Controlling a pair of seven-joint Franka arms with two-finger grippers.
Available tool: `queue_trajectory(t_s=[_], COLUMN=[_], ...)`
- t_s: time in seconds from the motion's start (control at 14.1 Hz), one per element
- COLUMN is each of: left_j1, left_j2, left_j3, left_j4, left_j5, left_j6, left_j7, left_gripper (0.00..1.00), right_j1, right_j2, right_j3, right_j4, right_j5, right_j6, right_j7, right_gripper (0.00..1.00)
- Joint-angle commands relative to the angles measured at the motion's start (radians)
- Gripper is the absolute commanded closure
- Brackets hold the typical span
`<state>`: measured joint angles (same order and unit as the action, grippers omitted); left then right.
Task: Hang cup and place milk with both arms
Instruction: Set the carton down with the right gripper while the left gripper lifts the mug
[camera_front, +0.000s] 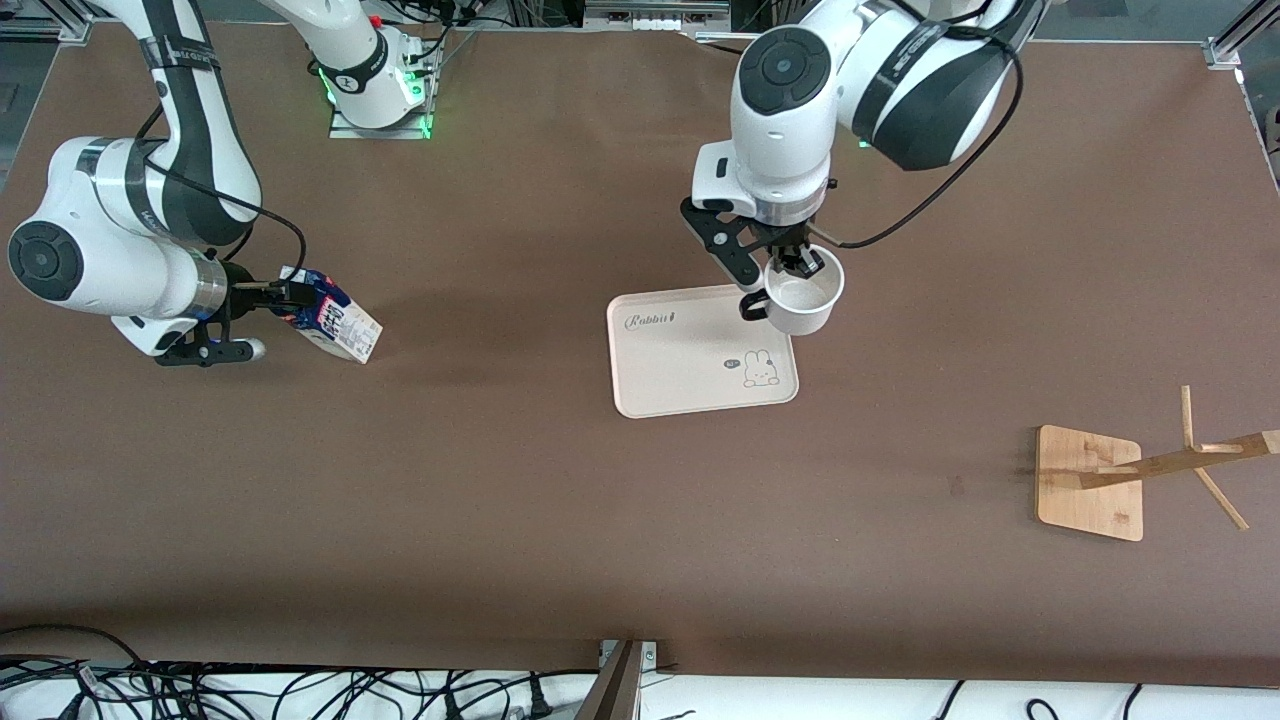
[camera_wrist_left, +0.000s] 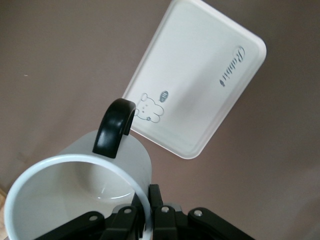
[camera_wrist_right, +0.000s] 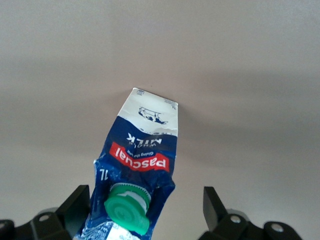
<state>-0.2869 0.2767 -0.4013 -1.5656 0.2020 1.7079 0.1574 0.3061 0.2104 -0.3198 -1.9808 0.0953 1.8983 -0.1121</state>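
Observation:
My left gripper (camera_front: 800, 262) is shut on the rim of the white cup (camera_front: 805, 297) and holds it upright in the air over the corner of the tray (camera_front: 690, 350) nearest the left arm's base. In the left wrist view the gripper (camera_wrist_left: 145, 200) pinches the cup's wall (camera_wrist_left: 75, 175), and the black handle (camera_wrist_left: 115, 127) points away from the fingers. The smiley face is hidden. The milk carton (camera_front: 335, 325) stands upright on the table near the right arm's end. My right gripper (camera_front: 283, 293) is open around its top. In the right wrist view the green cap (camera_wrist_right: 127, 210) sits between the spread fingers (camera_wrist_right: 80, 202).
The white tray with a rabbit drawing (camera_wrist_left: 200, 75) lies at mid-table. A wooden cup rack (camera_front: 1090, 480) with a square base and slanting pegs stands toward the left arm's end, nearer the front camera. Cables run along the table's front edge.

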Motion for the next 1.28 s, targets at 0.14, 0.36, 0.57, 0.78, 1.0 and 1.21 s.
queue_trajectory(t_s=[0.14,0.36,0.57,0.78,1.0,1.21], left_j1=[0.144,0.251,0.366,0.442,0.484,0.564], left_j2=[0.019,0.033,0.038,0.038,0.044,0.064], left_j3=[0.004,0.005,0.005,0.004,0.007,0.007], left_j4=[0.128,0.13,0.125,0.13,0.13,0.153], left_j5=[-0.022,-0.087,-0.196,-0.202,-0.199,-0.191], left_j6=[-0.03,-0.03,-0.077,-0.151,-0.151,-0.154], left_j7=[-0.106,-0.145,-0.163,-0.213,-0.214,-0.203], left_gripper=[1.0,1.0,1.0,1.0,1.0,1.0], right_j1=[-0.013,-0.013,-0.036,-0.038,-0.058,-0.081], right_j2=[-0.017,-0.019,-0.023,-0.038,-0.08,-0.103], right_j3=[0.013,0.013,0.011,0.008,0.011,0.016], right_j4=[0.039,0.097,0.19,0.333,0.433,0.491], right_j5=[-0.008,-0.008,-0.009,-0.025,-0.094,-0.098], right_j6=[-0.019,-0.086,-0.183,-0.341,-0.405,-0.436], right_j7=[0.011,0.012,0.012,0.011,0.009,0.012], right_gripper=[0.0,0.0,0.0,0.0,0.0,0.0])
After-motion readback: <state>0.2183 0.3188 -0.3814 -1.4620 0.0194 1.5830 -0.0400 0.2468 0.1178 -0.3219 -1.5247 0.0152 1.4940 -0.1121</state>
